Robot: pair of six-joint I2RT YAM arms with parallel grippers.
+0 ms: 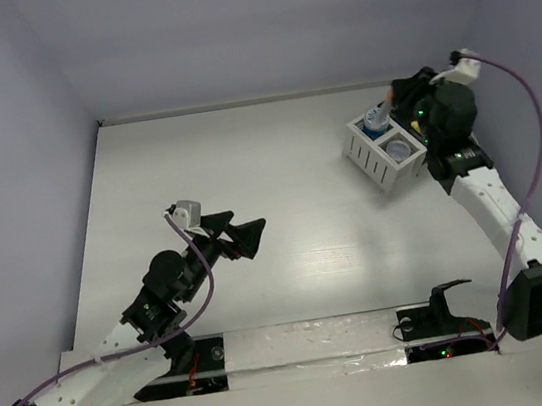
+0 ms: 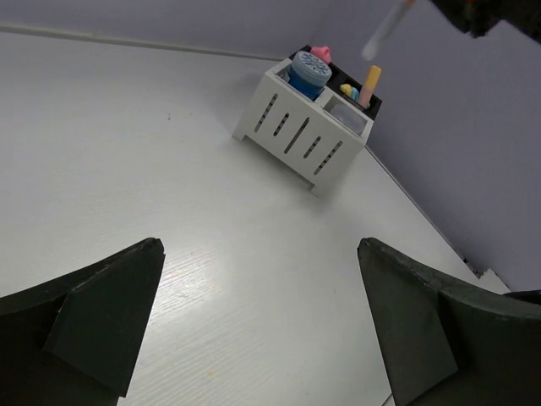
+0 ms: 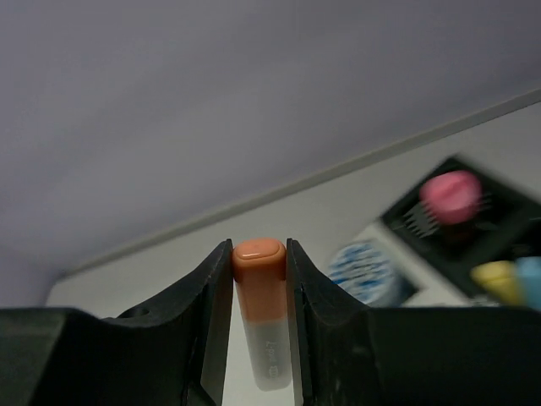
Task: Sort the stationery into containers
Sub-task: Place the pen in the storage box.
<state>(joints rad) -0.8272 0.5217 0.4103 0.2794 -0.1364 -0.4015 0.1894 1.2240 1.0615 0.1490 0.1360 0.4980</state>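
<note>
The left arm (image 1: 100,353) reaches from its base at the near edge of the counter (image 1: 275,162), elbow bent, forearm angled toward the organizer (image 1: 366,159) but ending well short of it. The left gripper (image 1: 238,234) stands wide open, its two black fingers (image 2: 101,321) spread apart and holding nothing, aimed at the organizer's slatted side. The right arm (image 1: 488,203) stretches up along the organizer's right side, with its wrist bent over above it. The right gripper (image 3: 259,254) hangs over the organizer's far part, jaws clamped on the cap of an orange-capped pen (image 3: 264,338).
</note>
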